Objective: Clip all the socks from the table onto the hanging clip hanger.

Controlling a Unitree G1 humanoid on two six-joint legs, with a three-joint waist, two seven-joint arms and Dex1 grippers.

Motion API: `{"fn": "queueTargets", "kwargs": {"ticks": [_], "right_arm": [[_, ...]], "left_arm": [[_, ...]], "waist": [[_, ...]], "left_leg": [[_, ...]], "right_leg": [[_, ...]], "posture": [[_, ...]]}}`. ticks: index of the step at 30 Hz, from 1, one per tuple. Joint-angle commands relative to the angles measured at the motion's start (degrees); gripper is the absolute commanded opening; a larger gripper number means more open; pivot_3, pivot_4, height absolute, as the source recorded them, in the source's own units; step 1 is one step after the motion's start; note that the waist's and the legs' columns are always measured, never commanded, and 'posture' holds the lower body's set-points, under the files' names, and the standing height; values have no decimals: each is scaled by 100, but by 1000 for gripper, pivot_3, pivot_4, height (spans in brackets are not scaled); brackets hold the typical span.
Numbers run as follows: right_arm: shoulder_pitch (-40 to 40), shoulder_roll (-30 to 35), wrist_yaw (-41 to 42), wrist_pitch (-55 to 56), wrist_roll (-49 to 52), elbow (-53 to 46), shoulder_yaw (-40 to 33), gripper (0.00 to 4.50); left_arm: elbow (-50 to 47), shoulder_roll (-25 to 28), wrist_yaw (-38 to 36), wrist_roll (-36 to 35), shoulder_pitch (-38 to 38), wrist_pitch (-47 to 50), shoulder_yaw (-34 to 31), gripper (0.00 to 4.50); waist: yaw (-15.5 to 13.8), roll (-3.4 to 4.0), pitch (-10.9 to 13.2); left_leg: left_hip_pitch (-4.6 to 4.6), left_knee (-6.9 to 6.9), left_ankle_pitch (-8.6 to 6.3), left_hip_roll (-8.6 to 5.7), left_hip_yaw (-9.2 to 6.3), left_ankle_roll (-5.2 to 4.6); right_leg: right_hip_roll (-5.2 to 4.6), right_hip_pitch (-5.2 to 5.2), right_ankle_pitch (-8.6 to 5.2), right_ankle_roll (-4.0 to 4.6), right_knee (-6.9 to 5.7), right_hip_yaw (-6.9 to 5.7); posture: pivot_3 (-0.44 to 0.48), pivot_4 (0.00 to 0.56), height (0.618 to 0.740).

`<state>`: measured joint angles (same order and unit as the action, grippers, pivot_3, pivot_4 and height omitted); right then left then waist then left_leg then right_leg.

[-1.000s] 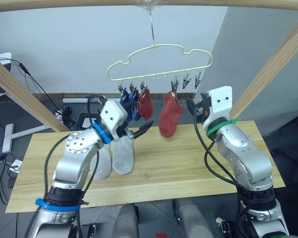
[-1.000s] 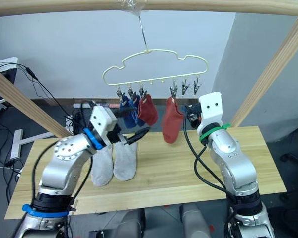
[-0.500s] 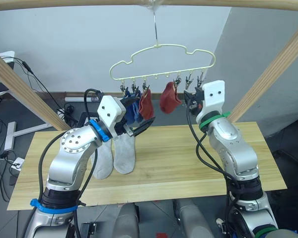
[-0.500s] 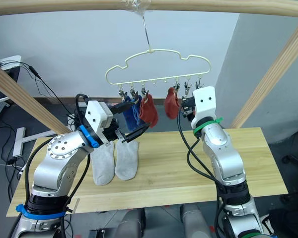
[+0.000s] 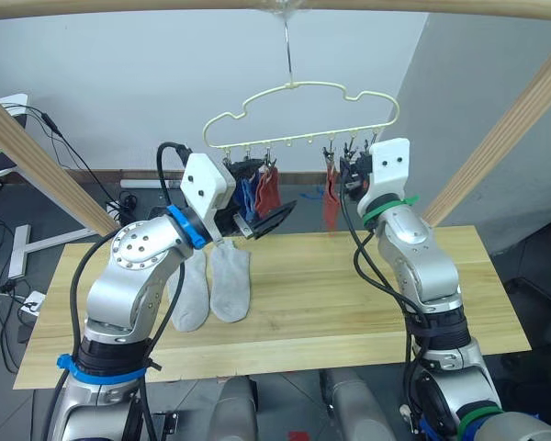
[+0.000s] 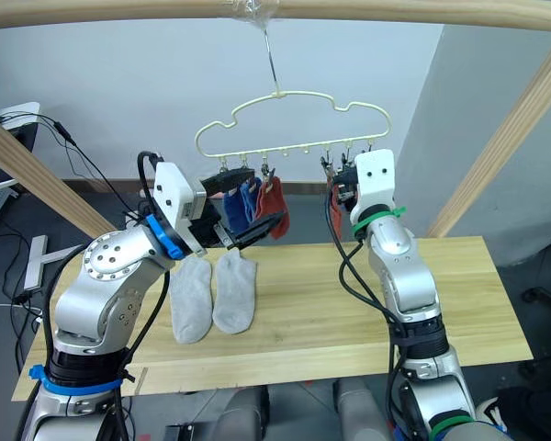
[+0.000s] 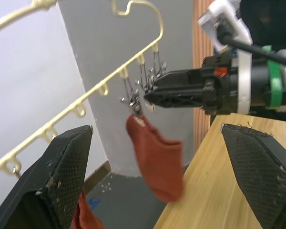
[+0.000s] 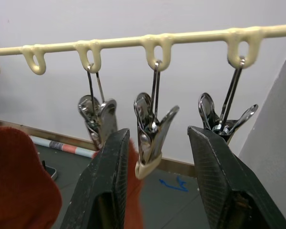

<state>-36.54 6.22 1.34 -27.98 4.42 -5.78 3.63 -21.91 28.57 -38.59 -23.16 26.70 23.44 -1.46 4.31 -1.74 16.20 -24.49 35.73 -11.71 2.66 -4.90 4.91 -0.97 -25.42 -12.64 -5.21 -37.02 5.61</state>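
Pale plank table holds two soft grey socks; both jaws spread.

2 head eyes look down-forward, sharing clip hanger; wrist views close beneath it.

Silver arms, white wrist blocks, black cables, blue and green bands.

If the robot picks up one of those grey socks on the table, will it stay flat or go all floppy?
Probably floppy: the two light grey fabric socks lie flat on the pale wooden table, and the rust red sock already clipped droops limply. They look light and unlikely to roll.
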Motion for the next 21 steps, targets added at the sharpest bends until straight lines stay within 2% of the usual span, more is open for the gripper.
{"fn": "queueTargets", "kwargs": {"ticks": [1, 9, 16, 21], "right_arm": [[-133, -83, 52, 250, -82, -11, 23, 2010], [-316, -236, 146, 395, -157, 199, 6, 2010], [-403, -255, 204, 423, -158, 250, -6, 2010], [-409, -267, 219, 442, -179, 269, -11, 2010]], "left_arm": [[-222, -34, 78, -104, 62, 12, -64, 4500], [-246, -46, 176, -180, 185, 108, -85, 4500], [-190, -142, 231, -976, 441, 831, -317, 4500], [-277, -75, 172, -1012, 396, 855, -293, 4500]], "waist": [[-4, 0, 0], [-30, 0, 0], [-91, 0, 0], [-105, 0, 0]], "left_leg": [[0, 0, 0, 0, 0, 0], [0, 1, 0, 0, -1, 0], [-1, 0, 0, 0, -2, 0], [-1, 0, 0, 0, -2, 0]], "right_leg": [[0, 0, 0, 0, 0, 0], [0, 0, 0, 0, -1, -1], [0, 0, 0, 0, -1, -3], [0, 0, 0, 1, -1, -3]], "posture": [[26, 272, 740], [40, 270, 740], [46, 268, 740], [49, 265, 740]]}}
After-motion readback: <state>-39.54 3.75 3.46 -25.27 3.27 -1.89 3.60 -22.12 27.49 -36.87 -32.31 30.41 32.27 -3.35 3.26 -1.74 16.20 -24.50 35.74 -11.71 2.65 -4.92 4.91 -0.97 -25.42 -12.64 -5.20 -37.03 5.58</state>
